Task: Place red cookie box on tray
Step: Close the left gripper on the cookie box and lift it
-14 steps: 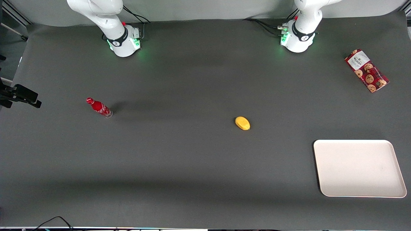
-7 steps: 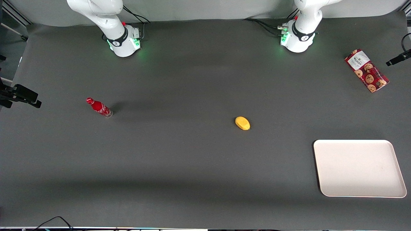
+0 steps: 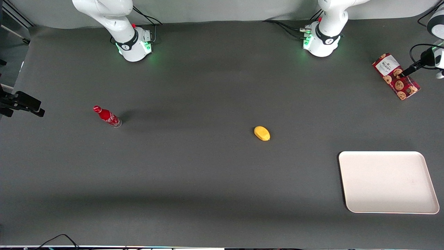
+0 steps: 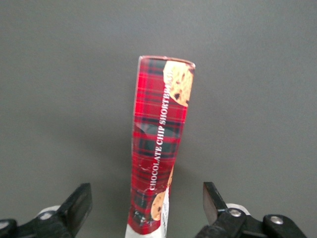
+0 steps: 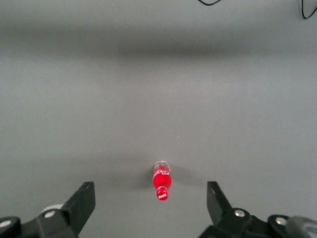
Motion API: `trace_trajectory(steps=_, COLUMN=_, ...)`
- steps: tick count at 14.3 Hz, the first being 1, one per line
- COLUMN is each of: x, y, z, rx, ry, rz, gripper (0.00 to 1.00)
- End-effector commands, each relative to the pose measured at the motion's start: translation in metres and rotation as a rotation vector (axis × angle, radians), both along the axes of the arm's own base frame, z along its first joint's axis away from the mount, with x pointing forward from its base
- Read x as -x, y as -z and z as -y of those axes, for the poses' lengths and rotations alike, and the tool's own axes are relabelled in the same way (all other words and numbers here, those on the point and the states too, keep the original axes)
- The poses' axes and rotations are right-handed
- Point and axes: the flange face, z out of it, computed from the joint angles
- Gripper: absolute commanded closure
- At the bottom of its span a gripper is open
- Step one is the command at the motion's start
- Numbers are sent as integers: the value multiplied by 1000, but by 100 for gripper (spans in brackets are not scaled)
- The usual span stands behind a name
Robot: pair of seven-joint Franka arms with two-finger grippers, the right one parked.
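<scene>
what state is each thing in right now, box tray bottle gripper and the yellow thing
slim dark-red plaid cookie box: standing on its long narrow side on the table, not gripped, not on the tray
large off-white rectangular tray: flat on the table, nothing on it
small red bottle: standing upright, toward the parked arm's end
yellow oval object: resting on the table, untouched
left arm's gripper: open, fingers either side of the box's end, above it

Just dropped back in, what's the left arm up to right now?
The gripper hangs open above the red cookie box, a finger on either side and no contact yet. The box stands on its long narrow side on the table, farther from the front camera than the tray, which holds nothing. No grasp has been made.
</scene>
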Motion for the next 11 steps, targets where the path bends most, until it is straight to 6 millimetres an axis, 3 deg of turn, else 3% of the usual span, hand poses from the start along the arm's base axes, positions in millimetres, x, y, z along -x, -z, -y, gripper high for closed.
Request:
trace_trajectory(steps=1, x=6, y=15, z=10, rx=-27, ry=-5, rz=27, gripper=0)
trace_trajectory(steps=10, x=20, y=53, z=9, rx=-87, ry=75, rz=-2, gripper=0)
trace_trajectory(steps=11, x=21, y=54, z=8, rx=-87, ry=77, rz=-4, gripper=6)
